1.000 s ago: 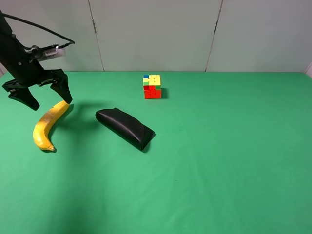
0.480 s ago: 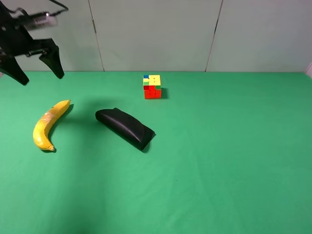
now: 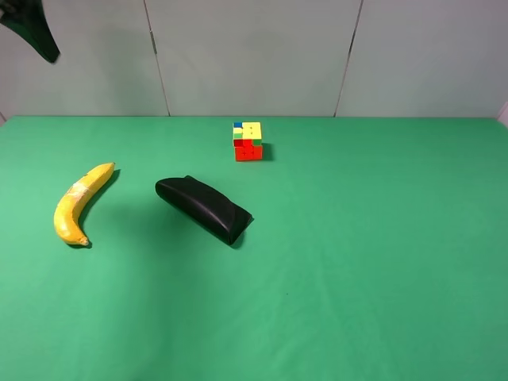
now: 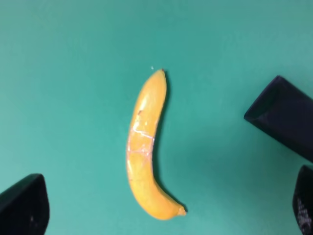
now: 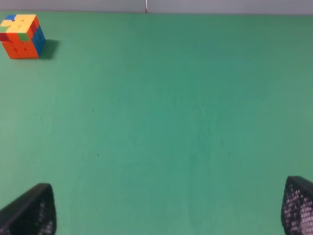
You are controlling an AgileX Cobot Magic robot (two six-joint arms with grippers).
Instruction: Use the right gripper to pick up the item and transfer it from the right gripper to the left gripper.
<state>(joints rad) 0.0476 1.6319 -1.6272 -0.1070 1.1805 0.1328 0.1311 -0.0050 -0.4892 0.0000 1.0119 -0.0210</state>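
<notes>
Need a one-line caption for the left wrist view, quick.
Open left gripper above the banana lying free on green cloth.

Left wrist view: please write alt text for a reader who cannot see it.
A yellow banana lies alone on green cloth, nothing gripping it. One end of a black case shows at the edge, and two black fingertips stand wide apart.

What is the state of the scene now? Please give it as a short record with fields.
surface: green table
banana: lies flat on the table at the left, free, nothing touching it
black case: to the right of the banana, apart from it
puzzle cube: behind the case, toward the wall
left gripper: open, high above the banana, holds nothing
right gripper: open over bare table, holds nothing
</notes>
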